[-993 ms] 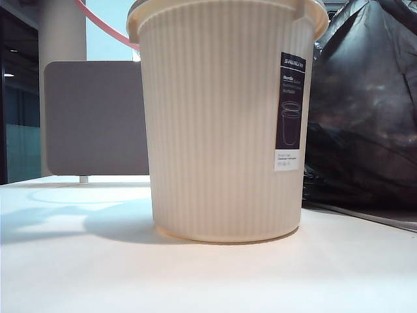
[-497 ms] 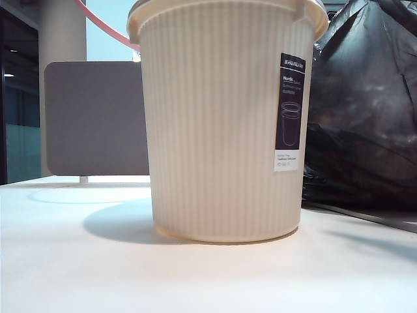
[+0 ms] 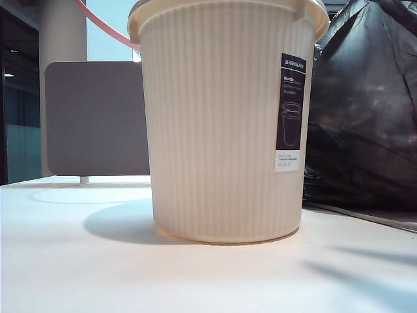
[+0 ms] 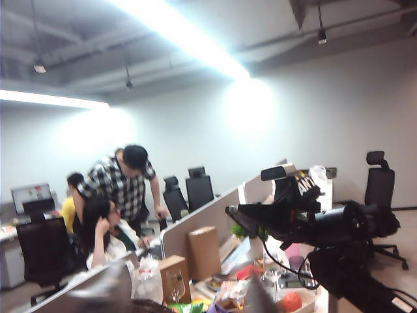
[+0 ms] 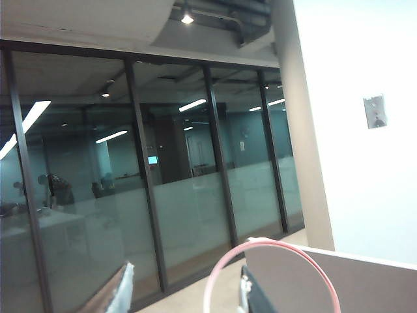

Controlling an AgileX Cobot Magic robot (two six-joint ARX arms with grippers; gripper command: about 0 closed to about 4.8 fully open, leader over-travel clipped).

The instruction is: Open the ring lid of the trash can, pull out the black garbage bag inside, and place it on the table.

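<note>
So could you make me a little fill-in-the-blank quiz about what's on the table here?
1. The ribbed trash can is coloured ____.
2. The thin ring lid sticking out behind its rim is coloured ____.
3. In the exterior view, the black garbage bag sits to the ____ of the trash can.
4. The dark label on the trash can has a ____ bottom strip.

Missing words: cream-white; pink; right; white.

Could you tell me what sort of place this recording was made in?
Most likely an open-plan office. The left wrist view shows people at partitioned desks with black office chairs, the right wrist view a glass partition wall. The trash can stands on a white table.
</note>
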